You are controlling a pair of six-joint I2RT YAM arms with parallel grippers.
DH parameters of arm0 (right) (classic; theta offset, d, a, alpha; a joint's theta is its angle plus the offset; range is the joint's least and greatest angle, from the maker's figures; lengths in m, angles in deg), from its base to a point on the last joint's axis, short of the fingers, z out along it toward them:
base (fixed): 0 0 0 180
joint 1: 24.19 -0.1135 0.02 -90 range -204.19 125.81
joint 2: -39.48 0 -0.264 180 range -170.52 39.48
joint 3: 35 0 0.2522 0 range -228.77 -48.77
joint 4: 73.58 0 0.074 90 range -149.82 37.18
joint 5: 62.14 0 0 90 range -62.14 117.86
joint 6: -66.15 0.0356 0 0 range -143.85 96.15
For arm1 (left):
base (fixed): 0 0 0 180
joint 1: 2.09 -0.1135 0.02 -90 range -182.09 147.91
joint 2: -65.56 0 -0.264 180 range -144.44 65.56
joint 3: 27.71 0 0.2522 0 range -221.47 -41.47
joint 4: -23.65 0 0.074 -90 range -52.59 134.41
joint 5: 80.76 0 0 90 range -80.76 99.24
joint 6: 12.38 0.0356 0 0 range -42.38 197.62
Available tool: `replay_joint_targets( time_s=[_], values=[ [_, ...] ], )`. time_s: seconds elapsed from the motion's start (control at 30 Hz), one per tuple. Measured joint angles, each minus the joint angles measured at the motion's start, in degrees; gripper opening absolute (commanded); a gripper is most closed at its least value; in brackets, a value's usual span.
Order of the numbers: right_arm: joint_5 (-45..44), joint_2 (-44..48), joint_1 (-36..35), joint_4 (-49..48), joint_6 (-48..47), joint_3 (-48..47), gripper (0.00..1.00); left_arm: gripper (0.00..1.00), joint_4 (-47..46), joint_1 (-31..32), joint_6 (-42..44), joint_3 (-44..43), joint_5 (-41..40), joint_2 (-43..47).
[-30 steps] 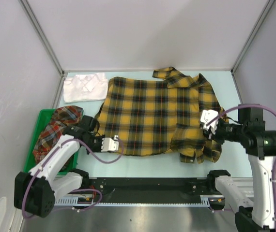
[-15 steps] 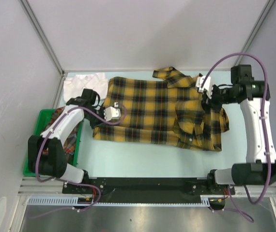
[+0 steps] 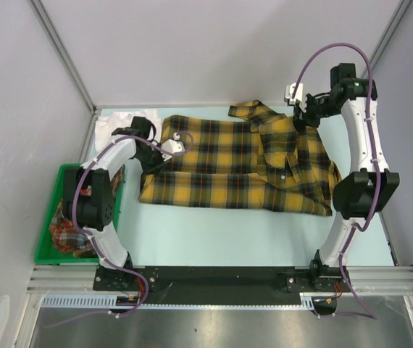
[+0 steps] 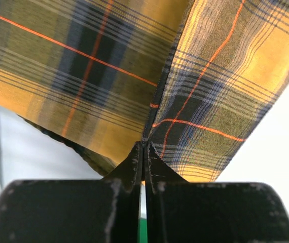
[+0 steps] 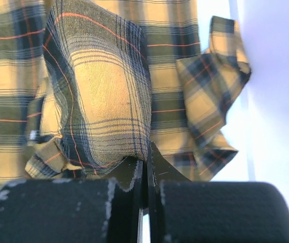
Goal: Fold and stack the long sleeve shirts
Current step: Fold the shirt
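Pale-blue table, grey walls; yellow plaid shirt atop.

The near strip of counter, between the yellow plaid shirt and the arm bases, lies bare — the widest way through. Behind the shirt only a thin band runs along the back wall. On the left the green bin, the white shirt and the left arm crowd the edge; the right arm stands along the right wall.
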Motion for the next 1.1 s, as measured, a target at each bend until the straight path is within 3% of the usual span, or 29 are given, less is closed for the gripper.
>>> replay_joint_targets(
  time_s=[0.17, 1.1],
  values=[
    [0.3, -4.0, -0.6, 0.2, -1.5, -4.3, 0.0, 0.0, -0.5, 0.0, -0.4, -2.2, -0.3, -2.2],
    [0.8, -11.5, -6.1, -6.1, -1.1, -5.7, 0.0, 0.0, -2.1, -0.2, -2.3, -2.4, -2.6, -6.1]
  ],
)
